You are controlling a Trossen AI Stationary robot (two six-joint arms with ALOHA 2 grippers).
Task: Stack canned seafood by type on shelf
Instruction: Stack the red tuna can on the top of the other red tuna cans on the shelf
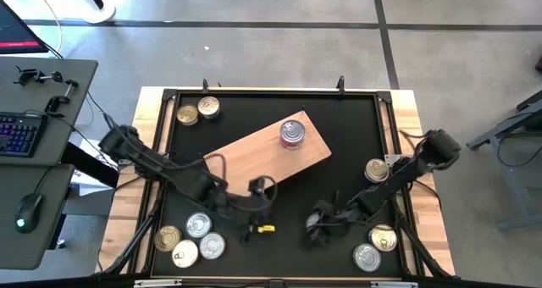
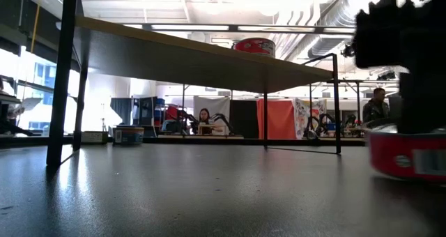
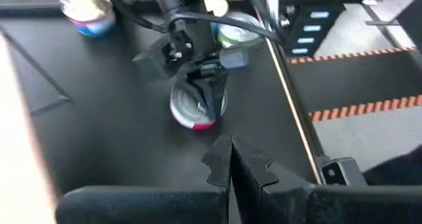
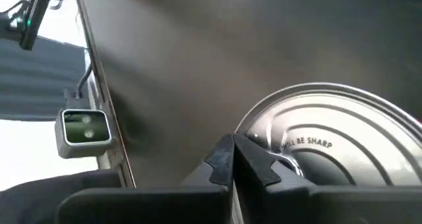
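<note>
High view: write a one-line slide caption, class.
Both grippers (left, right) shut over the black tabletop; one red-labelled tin on the wooden shelf.

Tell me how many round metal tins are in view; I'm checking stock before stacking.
11 round metal tins: one on the light-brown wooden shelf, two far-left, four near-left, three along the right side, one red-sided under the right tool. Arms may hide more.

A big open robotics lab. Bare ducts [image 2: 348, 17] run overhead, a person [image 2: 204, 116] sits among other robot rigs, and a keyboard [image 1: 19, 134] and mouse [image 1: 29, 210] rest on the side desk [image 1: 59, 93].
</note>
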